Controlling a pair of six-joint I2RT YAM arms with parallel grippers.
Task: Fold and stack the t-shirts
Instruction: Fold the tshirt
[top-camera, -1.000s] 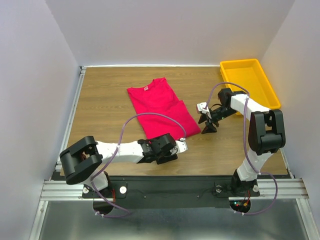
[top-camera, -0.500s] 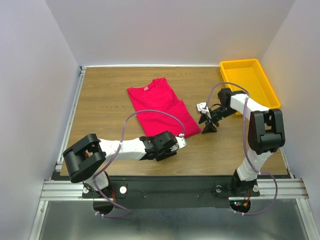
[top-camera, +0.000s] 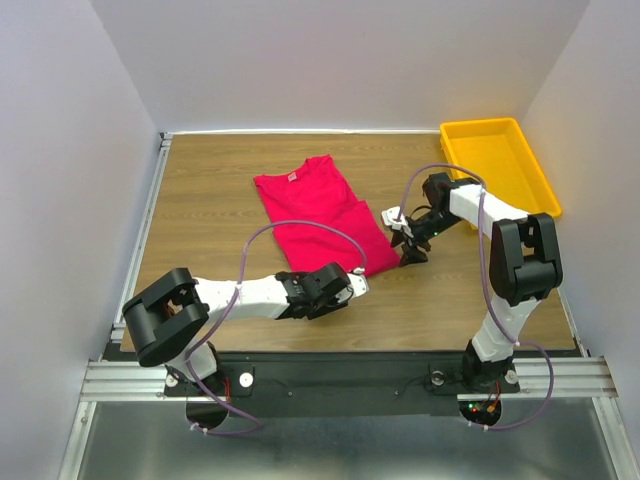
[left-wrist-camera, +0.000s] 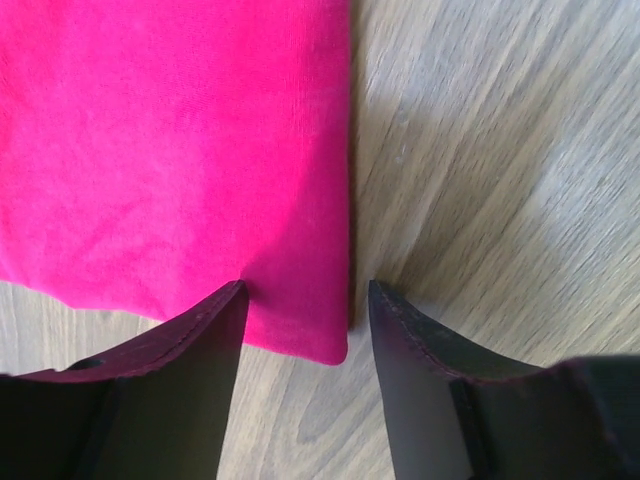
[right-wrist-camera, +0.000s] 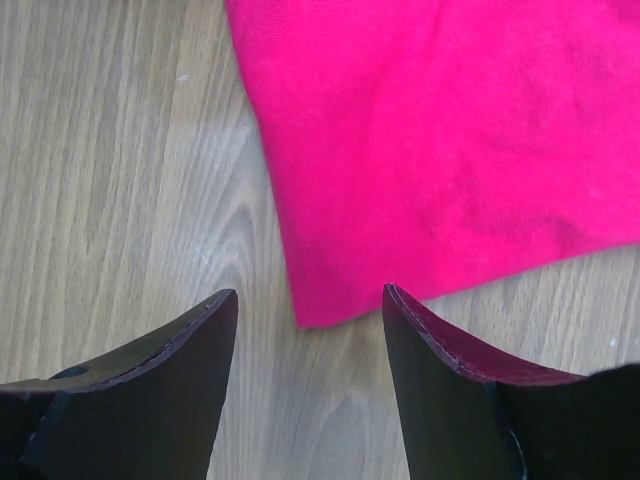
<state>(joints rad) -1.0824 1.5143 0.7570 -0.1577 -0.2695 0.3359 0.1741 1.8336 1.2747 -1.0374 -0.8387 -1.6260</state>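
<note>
Left gripper (left-wrist-camera: 306, 288) astride diagonally lying t-shirt (top-camera: 315, 215)

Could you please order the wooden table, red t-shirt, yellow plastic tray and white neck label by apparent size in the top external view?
1. Brown wooden table
2. Crimson-red cotton t-shirt
3. Rectangular yellow plastic tray, only modestly smaller than the shirt
4. Small white neck label

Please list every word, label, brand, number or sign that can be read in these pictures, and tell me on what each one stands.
No text can be read in any view.
The neck label on the red t-shirt: only a small white patch, too small to read.
The yellow tray and the table: no writing visible.
</note>
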